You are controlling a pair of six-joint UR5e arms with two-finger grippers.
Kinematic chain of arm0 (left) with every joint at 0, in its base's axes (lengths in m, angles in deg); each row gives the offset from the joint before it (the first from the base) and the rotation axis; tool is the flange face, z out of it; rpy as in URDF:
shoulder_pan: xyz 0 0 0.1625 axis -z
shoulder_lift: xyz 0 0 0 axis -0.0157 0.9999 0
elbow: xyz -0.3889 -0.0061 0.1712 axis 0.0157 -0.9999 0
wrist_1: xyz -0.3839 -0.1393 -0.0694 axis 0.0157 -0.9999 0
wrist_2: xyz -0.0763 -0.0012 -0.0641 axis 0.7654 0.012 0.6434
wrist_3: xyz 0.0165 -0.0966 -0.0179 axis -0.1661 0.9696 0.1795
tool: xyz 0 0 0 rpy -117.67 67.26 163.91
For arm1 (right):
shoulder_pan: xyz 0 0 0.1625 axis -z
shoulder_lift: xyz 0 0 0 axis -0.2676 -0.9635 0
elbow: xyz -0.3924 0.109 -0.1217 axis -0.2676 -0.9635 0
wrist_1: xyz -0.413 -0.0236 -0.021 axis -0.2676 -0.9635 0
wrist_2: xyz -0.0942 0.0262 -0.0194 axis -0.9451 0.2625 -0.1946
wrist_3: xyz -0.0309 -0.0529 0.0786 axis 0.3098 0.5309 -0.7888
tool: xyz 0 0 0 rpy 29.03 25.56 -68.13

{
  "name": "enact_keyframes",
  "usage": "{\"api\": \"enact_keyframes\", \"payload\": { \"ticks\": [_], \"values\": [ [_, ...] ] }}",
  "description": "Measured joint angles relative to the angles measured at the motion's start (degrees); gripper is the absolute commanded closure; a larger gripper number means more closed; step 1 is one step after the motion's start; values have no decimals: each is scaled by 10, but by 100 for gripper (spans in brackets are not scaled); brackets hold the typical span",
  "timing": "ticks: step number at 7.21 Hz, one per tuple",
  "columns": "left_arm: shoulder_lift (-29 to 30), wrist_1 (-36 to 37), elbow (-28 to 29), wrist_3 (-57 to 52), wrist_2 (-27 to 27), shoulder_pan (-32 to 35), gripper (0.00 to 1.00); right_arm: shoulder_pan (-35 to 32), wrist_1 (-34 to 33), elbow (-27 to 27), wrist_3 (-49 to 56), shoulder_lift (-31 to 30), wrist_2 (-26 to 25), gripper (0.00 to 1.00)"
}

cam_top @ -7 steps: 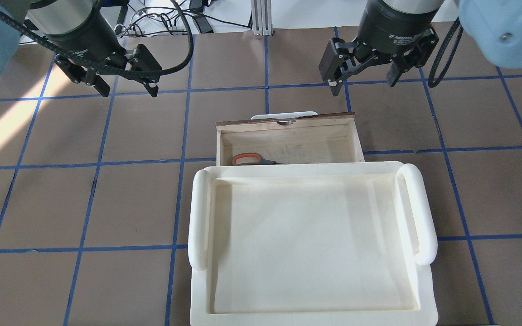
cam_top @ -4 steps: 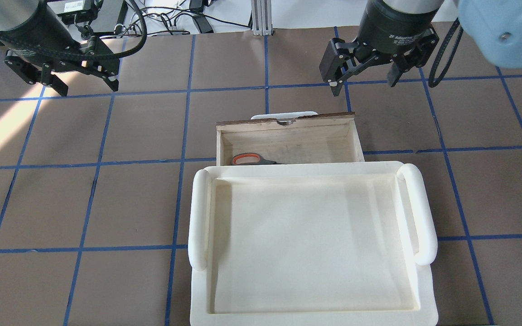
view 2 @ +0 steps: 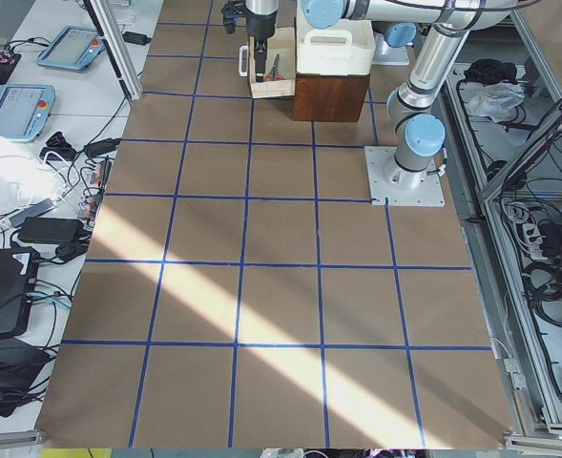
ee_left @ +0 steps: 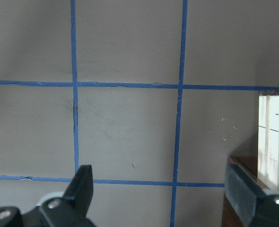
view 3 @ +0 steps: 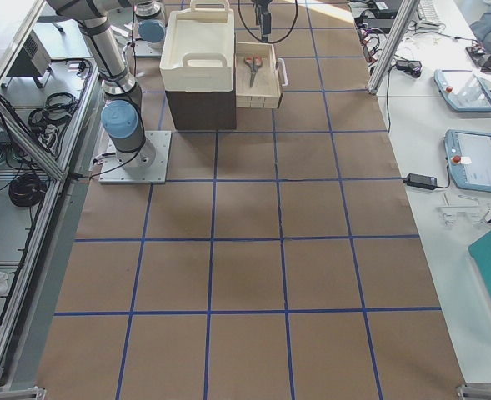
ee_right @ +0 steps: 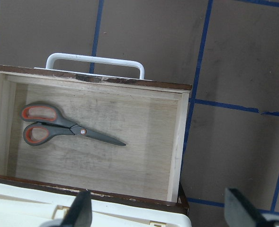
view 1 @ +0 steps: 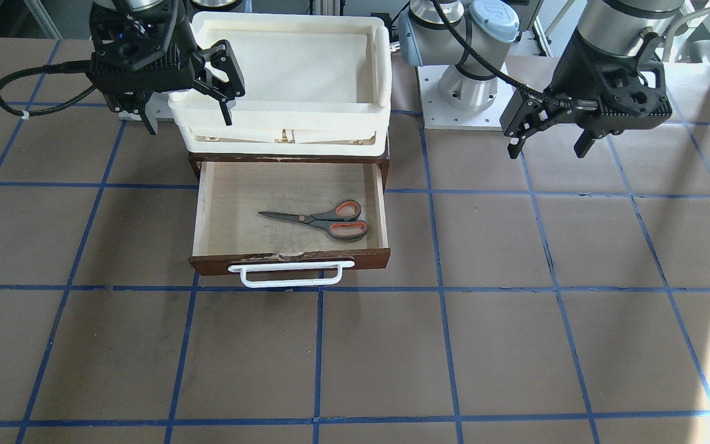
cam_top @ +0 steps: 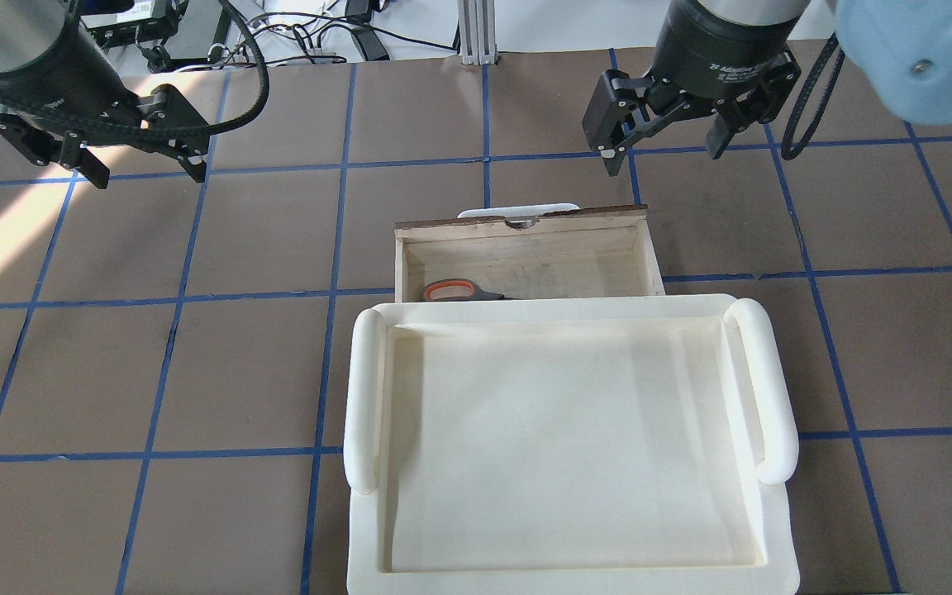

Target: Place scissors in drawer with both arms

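- Hanging above the brown table at the left of the overhead view, the left gripper is seen with its jaws spread wide and nothing held between them.
- At the middle, the drawer is pulled out from beneath the cream-white tub, with its white bar handle turned away from the robot.
- The scissors are laid flat on the pale wooden floor of the drawer, blades closed. The orange-lined handles are turned toward the robot's left and the blades toward its right.
- At the right, the right gripper is held in the air near the drawer, likewise spread apart and empty.
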Motion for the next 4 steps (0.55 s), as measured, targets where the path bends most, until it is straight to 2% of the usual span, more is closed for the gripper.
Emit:
{"api": "enact_keyframes", "payload": {
  "ticks": [4],
  "values": [
    [-6,1,-6,15,0,35,0,0,0,0,1,0,1,0]
  ]
}}
